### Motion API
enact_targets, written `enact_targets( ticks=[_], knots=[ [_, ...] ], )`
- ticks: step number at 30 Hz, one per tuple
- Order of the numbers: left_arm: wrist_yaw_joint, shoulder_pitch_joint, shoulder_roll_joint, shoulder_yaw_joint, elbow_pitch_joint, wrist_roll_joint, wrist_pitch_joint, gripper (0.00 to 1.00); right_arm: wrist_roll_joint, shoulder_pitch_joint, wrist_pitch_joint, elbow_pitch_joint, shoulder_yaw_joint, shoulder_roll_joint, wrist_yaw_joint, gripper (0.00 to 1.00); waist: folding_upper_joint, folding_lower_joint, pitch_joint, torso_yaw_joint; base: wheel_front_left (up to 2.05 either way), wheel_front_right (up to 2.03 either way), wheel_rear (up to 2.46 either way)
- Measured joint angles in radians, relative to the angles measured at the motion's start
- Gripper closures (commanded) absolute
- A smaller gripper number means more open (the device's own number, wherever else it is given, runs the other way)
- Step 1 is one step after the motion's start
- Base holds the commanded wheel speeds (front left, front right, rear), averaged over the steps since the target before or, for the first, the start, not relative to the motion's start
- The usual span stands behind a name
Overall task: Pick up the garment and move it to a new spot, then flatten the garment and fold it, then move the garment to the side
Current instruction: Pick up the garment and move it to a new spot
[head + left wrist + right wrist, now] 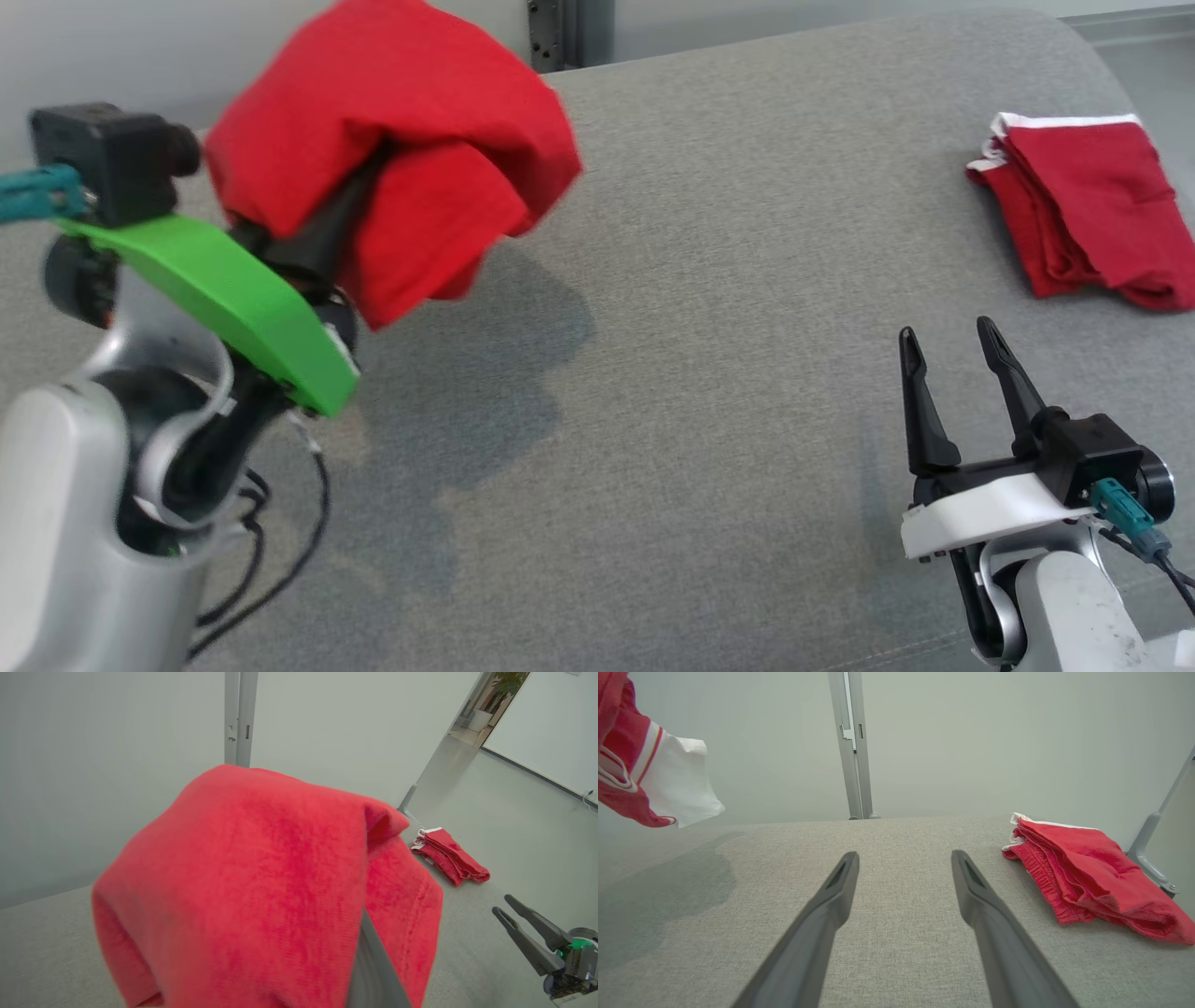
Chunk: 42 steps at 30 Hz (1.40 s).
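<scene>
The garment (392,140) hangs over the left gripper (369,177), clear of the cushion (709,392) and above its left rear part. The pile (1092,205) lies on the cushion at the right rear, well apart from the garment, with the right gripper (945,329) in front of it. A post (560,33) stands behind the cushion's rear edge, between garment and pile, with the wall (971,742) behind it.

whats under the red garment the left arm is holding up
Beneath the red garment lies the grey surface, darkened by a shadow. The left gripper enters the cloth from below; its fingertips and the fabric they hold are covered.
</scene>
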Motion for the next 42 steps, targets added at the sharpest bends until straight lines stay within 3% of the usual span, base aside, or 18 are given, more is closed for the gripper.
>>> enact_targets(
  ticks=[4,8,12,16,17,18,19,20,25,27,33,38,42],
  knots=[
    [0.025,0.064,-0.082,-0.099,-0.060,0.011,0.003,1.00,0.021,0.004,0.000,0.002,0.005,0.000,0.000,0.00,0.0000,0.0000,-0.011,-0.064,0.00,0.00,0.00],
    [0.033,0.113,-0.163,-0.174,0.000,0.007,-0.021,1.00,0.035,0.003,0.000,0.004,0.017,0.001,0.000,0.00,0.0001,0.0000,-0.013,-0.119,0.00,0.00,0.00],
    [0.039,0.132,-0.164,-0.172,0.181,0.044,-0.086,1.00,0.047,-0.002,0.000,0.007,0.027,0.000,0.000,0.00,0.0000,0.0000,-0.007,-0.159,0.00,0.00,0.00],
    [0.012,0.160,-0.157,-0.162,0.398,0.052,-0.148,1.00,0.050,-0.003,0.000,0.017,0.035,0.000,0.000,0.00,0.0000,0.0000,0.009,-0.176,0.00,0.00,0.00],
    [0.001,0.162,-0.154,-0.158,0.447,0.058,-0.181,0.92,0.050,-0.003,0.000,0.020,0.034,0.000,0.000,0.00,0.0000,0.0000,0.013,-0.176,0.00,0.00,0.00],
    [-0.005,0.161,-0.151,-0.153,0.490,0.071,-0.212,0.67,0.050,-0.003,0.000,0.021,0.037,0.001,0.000,0.00,0.0000,0.0000,0.015,-0.175,0.00,0.00,0.00],
    [-0.016,0.159,-0.143,-0.154,0.531,0.087,-0.248,0.09,0.050,-0.003,0.000,0.025,0.040,0.000,0.000,0.00,0.0000,0.0000,0.016,-0.173,0.00,0.00,0.00],
    [-0.023,0.157,-0.145,-0.152,0.561,0.090,-0.277,0.00,0.050,-0.003,0.000,0.027,0.040,0.001,0.000,0.00,0.0000,0.0000,0.017,-0.169,0.00,0.00,0.00],
    [-0.066,0.143,-0.191,-0.159,0.623,0.092,-0.412,0.00,0.028,0.000,0.000,0.037,0.027,0.001,0.000,0.00,0.0000,0.0000,0.008,-0.136,0.00,0.00,0.00],
    [-0.065,0.148,-0.172,-0.170,0.625,0.155,-0.497,0.00,0.018,0.000,0.000,0.036,0.026,0.002,0.000,0.00,0.0000,0.0000,-0.003,-0.121,0.00,0.00,0.00],
    [0.008,0.287,-0.154,-0.128,0.558,0.223,-0.738,0.00,-0.046,0.038,0.000,0.020,-0.015,0.001,0.000,0.00,0.0000,0.0000,-0.065,-0.087,0.00,0.00,0.00],
    [0.095,0.449,-0.141,-0.037,0.479,0.262,-0.787,0.00,-0.089,0.071,0.000,0.009,-0.040,-0.010,0.000,0.00,0.0000,0.0000,-0.124,-0.046,0.00,0.00,0.00],
    [0.109,0.564,-0.155,0.023,0.397,0.332,-0.792,0.00,-0.094,0.104,0.000,0.004,-0.067,-0.021,0.000,0.00,0.0000,0.0000,-0.159,0.002,0.00,0.00,0.00]
  ],
)
